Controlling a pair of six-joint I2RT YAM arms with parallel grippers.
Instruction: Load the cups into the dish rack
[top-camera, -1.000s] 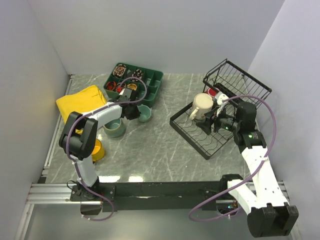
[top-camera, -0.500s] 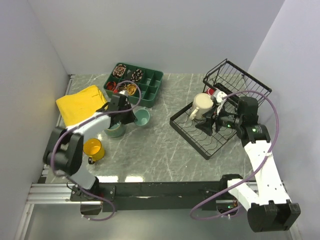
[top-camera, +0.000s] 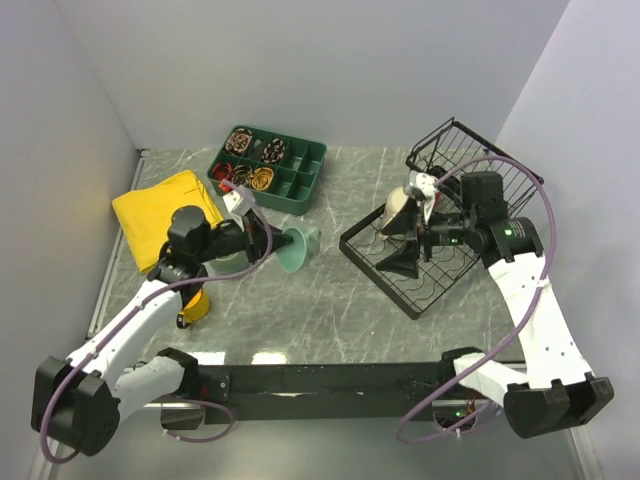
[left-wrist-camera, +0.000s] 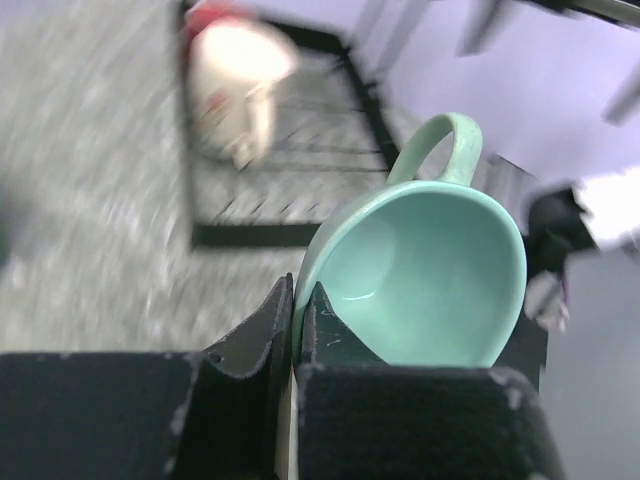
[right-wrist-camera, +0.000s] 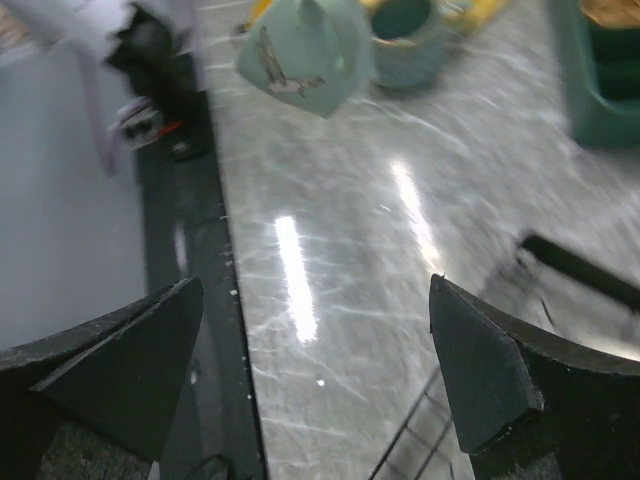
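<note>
My left gripper is shut on the rim of the small pale teal cup and holds it tilted above the table, left of the dish rack. In the left wrist view the fingertips pinch the cup's wall. The cream mug lies in the rack, with the red mug blurred behind it. My right gripper is open and empty over the rack. The grey-green mug and the yellow mug stand on the table at left.
A dark green compartment tray with small items sits at the back. A yellow cloth lies at the far left. The rack's raised wire basket end is against the right wall. Marble tabletop lies between cup and rack.
My left gripper has lifted the teal cup off the table and swung it right, toward the rack. My right gripper has risen slightly over the rack and stays open.
</note>
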